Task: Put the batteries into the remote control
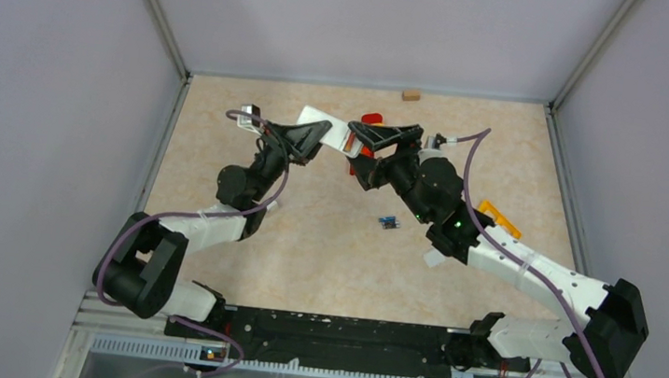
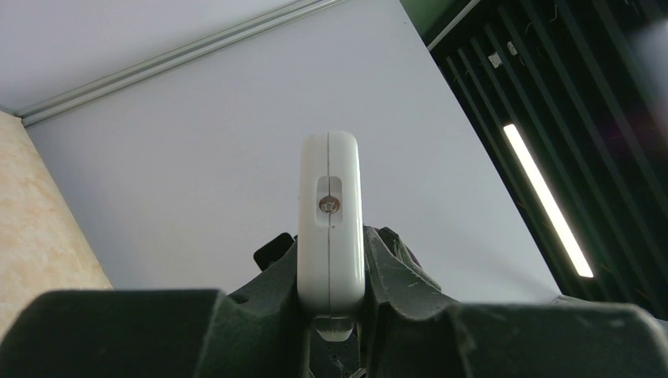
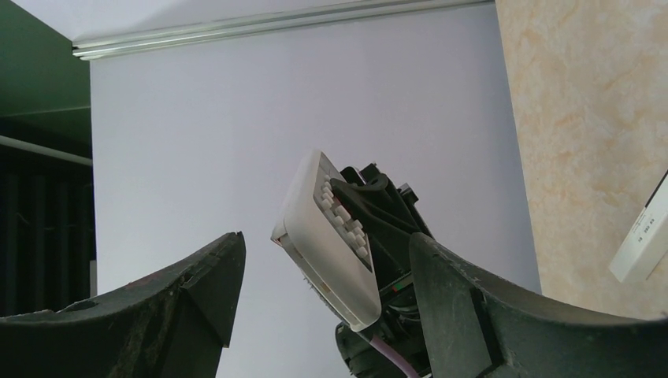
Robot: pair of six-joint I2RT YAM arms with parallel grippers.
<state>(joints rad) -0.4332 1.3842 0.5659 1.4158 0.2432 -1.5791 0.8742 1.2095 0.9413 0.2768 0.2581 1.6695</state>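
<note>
left gripper [image 1: 322, 132]: closed on white remote [image 2: 331, 220], raised | right gripper [image 1: 357, 135]: wide open, empty, just beside remote | batteries [image 1: 388, 222]: lying on table [image 1: 324, 254], apart from both

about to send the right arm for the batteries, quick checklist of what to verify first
1. Left gripper clamped on the remote control: ok, it sits firmly between the fingers.
2. Right gripper open and empty: ok, jaws wide apart, nothing in them.
3. Batteries free to grasp: ok, lying uncovered on the table beside the right arm.
4. Battery compartment open: cannot tell, only the button face and one end show.
5. Clearance between the two grippers: cannot tell, they look very close in the top view.
</note>
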